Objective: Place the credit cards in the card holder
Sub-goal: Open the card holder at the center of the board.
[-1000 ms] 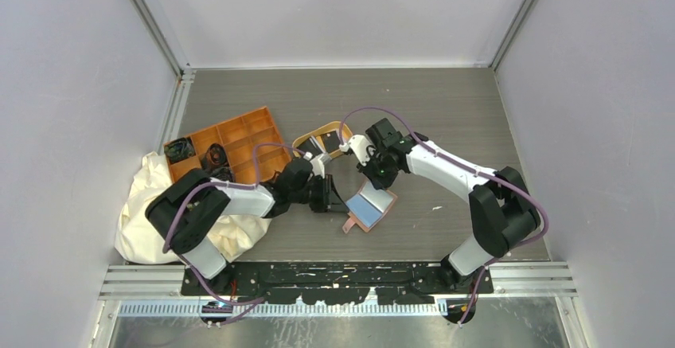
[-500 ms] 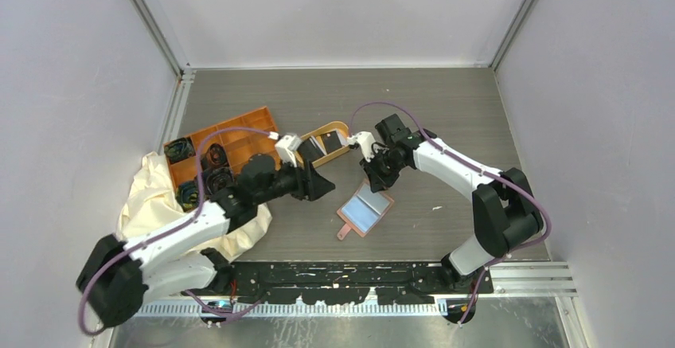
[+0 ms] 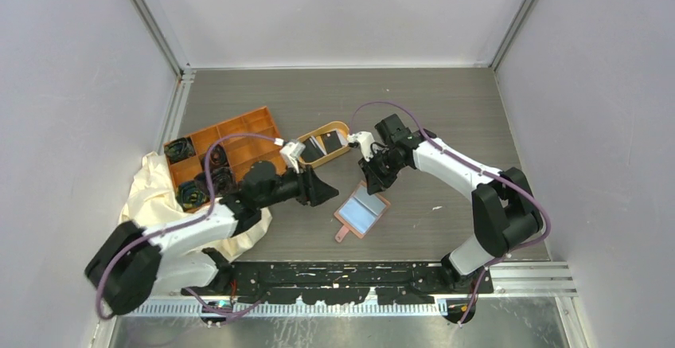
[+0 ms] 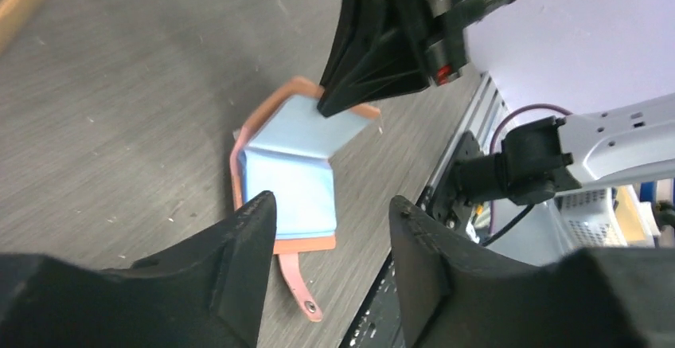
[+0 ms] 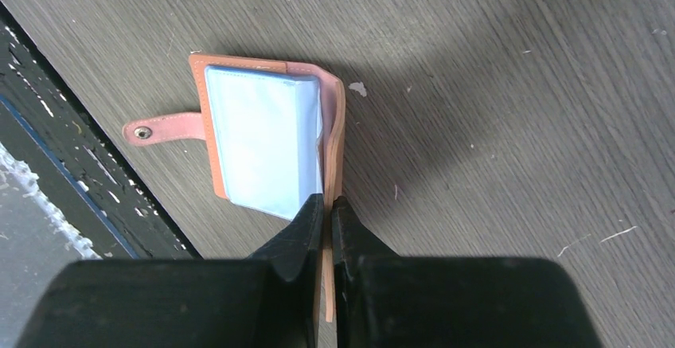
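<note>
Here's the card holder (image 3: 362, 213), lying open on the table (image 3: 446, 125) with its bluish pockets up and the snap tab (image 3: 342, 234) pointing at the near edge. The right hand (image 3: 371, 182) sits at its far side, fingers nearly together and pinching the pinkish-brown cover edge; the right wrist view shows the leather caught between the tips (image 5: 326, 205). That far half tilts up, so the holder (image 4: 294, 165) bends at its fold. The left hand (image 3: 325, 189) hangs just left of it, wide apart and holding nothing.

Dark credit cards (image 3: 332, 139) lie in the oval tray (image 3: 325, 127), partly hidden by the left arm, their number unclear. Whether any card sits in the pockets, I can't tell.

A second ago the left hand was narrow and right at the holder; it has since spread and drawn back left, and the holder has slid slightly toward the near-left.
</note>
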You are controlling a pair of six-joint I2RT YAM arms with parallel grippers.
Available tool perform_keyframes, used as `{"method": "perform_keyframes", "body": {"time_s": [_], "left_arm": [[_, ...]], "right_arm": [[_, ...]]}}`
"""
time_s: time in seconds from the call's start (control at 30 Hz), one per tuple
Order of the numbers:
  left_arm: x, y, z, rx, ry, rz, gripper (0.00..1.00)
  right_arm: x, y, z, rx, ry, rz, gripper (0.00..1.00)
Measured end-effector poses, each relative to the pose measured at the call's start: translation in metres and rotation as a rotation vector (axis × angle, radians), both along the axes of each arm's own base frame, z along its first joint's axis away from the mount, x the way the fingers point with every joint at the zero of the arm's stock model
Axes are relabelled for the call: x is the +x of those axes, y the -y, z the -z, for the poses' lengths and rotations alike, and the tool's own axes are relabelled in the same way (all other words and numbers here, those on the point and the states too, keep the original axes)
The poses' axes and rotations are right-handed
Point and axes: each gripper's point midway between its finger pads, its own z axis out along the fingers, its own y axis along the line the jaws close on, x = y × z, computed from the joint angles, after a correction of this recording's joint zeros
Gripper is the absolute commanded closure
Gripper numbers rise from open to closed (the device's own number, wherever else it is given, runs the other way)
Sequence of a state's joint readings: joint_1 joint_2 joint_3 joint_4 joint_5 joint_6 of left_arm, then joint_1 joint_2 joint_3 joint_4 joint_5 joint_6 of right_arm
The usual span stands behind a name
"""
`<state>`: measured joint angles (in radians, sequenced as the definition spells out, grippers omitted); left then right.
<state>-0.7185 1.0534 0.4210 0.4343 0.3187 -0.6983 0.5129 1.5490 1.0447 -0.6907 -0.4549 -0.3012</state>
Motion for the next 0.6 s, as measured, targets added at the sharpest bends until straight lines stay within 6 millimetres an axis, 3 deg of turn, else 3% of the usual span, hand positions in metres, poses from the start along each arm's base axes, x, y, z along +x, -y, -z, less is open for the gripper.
{"method": "perform_keyframes", "body": {"time_s": [0.13, 0.23, 0.33, 0.6], "left_arm": [[0.003, 0.026, 0.04, 0.035, -0.123, 0.083, 0.63], [0.006, 0.042, 0.06, 0.067, -0.159, 0.109, 0.66], [0.006, 0.058, 0.075, 0.099, -0.171, 0.14, 0.74], [0.021, 0.097, 0.119, 0.154, -0.208, 0.185, 0.83]], "right_arm": [[0.002, 0.001, 0.003, -0.004, -0.017, 0.023, 0.98], [0.003, 0.002, 0.007, -0.011, -0.034, 0.035, 0.94], [0.004, 0.003, 0.01, -0.017, -0.042, 0.042, 0.89], [0.011, 0.008, 0.016, -0.049, -0.042, 0.069, 0.67]]}}
